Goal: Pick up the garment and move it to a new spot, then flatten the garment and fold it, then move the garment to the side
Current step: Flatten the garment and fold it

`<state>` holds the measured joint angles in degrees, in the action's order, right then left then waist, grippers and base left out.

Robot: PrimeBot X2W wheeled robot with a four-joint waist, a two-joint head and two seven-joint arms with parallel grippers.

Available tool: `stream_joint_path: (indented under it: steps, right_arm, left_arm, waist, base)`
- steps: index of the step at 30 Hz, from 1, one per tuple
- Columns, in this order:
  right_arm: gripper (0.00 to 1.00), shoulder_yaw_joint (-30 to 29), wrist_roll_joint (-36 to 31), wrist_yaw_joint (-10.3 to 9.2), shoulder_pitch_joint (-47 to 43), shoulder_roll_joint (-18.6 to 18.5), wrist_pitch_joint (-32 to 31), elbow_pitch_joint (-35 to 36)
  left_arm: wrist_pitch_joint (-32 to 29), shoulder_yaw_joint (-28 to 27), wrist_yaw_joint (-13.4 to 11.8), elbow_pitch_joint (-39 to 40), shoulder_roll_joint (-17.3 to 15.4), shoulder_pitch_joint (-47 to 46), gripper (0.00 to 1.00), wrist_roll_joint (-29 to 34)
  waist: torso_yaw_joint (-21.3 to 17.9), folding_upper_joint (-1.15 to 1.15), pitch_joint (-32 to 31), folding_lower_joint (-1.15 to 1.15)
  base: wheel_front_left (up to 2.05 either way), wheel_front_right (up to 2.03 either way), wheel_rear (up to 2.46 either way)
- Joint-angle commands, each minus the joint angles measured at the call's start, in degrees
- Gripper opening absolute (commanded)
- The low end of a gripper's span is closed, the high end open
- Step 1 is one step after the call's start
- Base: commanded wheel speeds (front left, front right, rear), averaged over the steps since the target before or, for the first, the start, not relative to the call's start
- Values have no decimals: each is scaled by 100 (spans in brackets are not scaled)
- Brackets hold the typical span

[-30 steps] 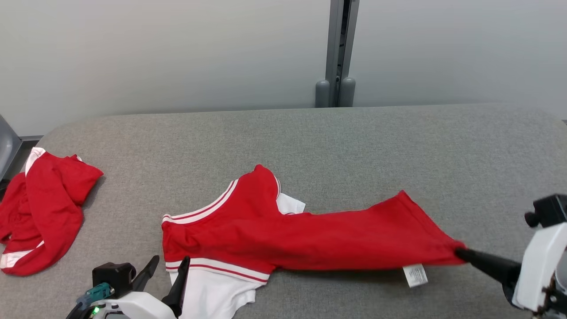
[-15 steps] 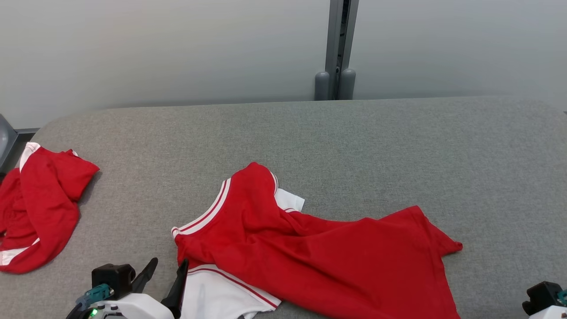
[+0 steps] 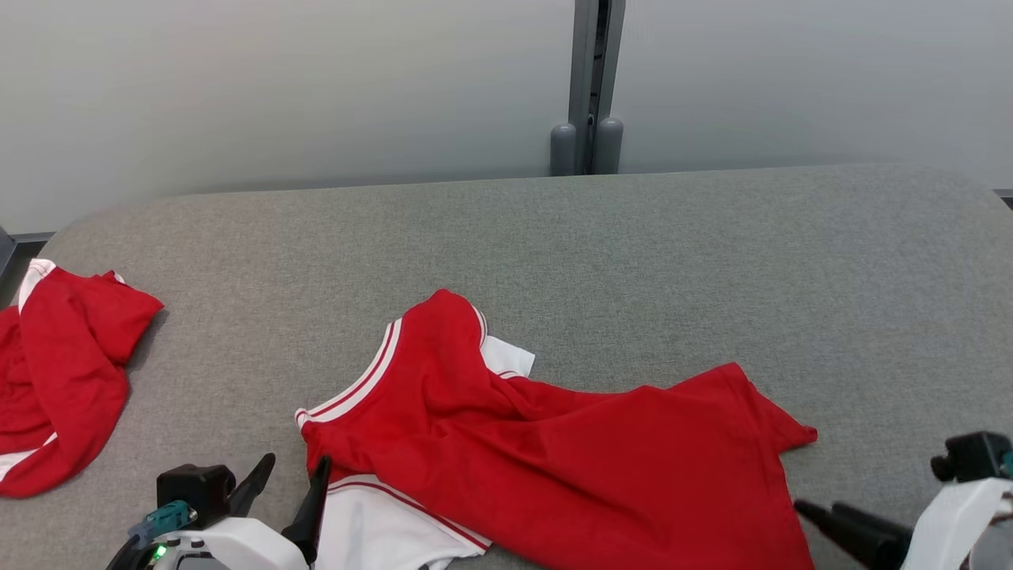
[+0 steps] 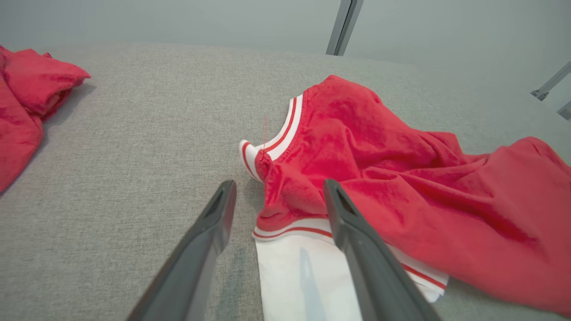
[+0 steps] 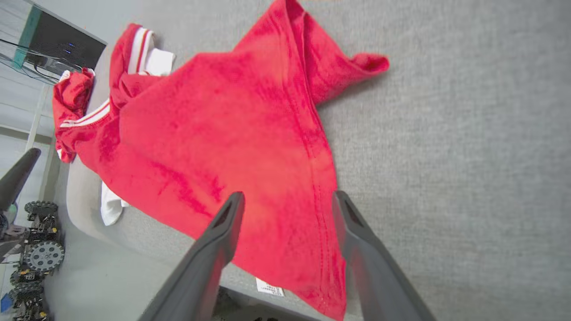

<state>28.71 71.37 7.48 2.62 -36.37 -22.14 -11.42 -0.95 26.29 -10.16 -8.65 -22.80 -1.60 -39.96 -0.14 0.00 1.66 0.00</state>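
The garment point(image 3: 554, 451), a red shirt with white striped trim, lies rumpled on the grey table point(image 3: 712, 261), its near edge hanging over the front. My left gripper point(image 3: 289, 475) stands open at the shirt's left corner. In the left wrist view this gripper point(image 4: 280, 187) straddles the striped cuff of the garment point(image 4: 401, 178), low over the cloth. My right gripper point(image 3: 819, 511) is open just off the shirt's right hem. Its wrist view shows the right gripper point(image 5: 289, 198) hovering over the garment point(image 5: 223, 125) with nothing between the fingers.
A second red garment point(image 3: 63, 372) lies crumpled at the table's left end. A grey post point(image 3: 586, 87) stands against the wall behind the table. A white label point(image 5: 270, 287) hangs at the shirt's hem over the front edge. A wheeled base point(image 5: 40, 254) stands on the floor below.
My right gripper has let go of the shirt's hem and opened. The stretched shirt has dropped and spread on the table. The head camera has shifted slightly. My left gripper stays put.
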Motion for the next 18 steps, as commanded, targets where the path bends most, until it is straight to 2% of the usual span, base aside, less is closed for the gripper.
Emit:
stream_joint_path:
  steps: [1, 7, 12, 13, 18]
  right_arm:
    - [100, -197, -73, 3, 108, 45, 140, 117]
    - [100, -908, -714, 3, 363, 507, 682, 182]
    - [100, -1150, -1049, 2, 485, 854, 714, 53]
    - [100, -1260, -1215, 3, 534, 1012, 728, 26]
    - [100, -1535, -1496, 3, 669, 1281, 741, 110]
  left_arm:
    - [8, -36, -46, 30, -55, -19, 100, -19]
    - [-81, -7, -59, 183, -137, -118, 100, 35]
    - [-274, 97, 14, 237, -215, -423, 100, 145]
    - [-426, 166, 75, 218, -270, -689, 100, 234]
    - [-1142, 477, 374, -14, -420, -1502, 100, 413]
  waist:
    - [-16, 0, -8, 0]
    - [-42, 0, 39, 0]
    - [27, 0, 191, 0]
    - [53, 0, 287, 0]
    - [-26, 0, 514, 0]
  base:
    - [0, 0, 0]
    - [0, 0, 0]
    - [0, 0, 0]
    - [0, 0, 0]
    - [0, 0, 0]
